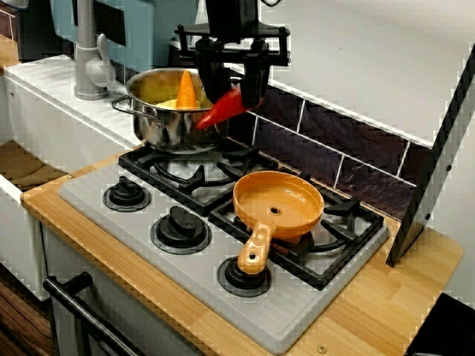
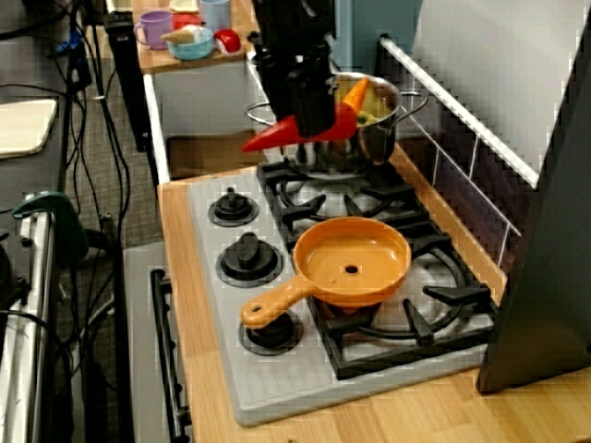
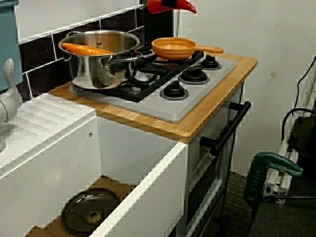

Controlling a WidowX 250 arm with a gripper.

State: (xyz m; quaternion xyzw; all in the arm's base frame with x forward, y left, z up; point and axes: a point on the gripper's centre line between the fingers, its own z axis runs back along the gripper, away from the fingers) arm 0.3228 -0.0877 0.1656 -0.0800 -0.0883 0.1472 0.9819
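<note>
One red pepper (image 1: 217,113) hangs pinched in the end effector (image 1: 236,95), stove-front view, beside the steel pot (image 1: 167,119) holding a carrot (image 1: 186,90). Stove-end view: pepper tip droops outward; pinch looks off-centre, so you should move slowly. Sink-side view: pepper sits high above pot rim; fingers cropped.

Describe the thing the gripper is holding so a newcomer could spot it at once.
On the grey stove, look to the steel pot on the back burner. Beside its rim the black gripper clamps a pepper: bright red and pointed, unlike the orange carrot in the pot and the orange pan.
</note>
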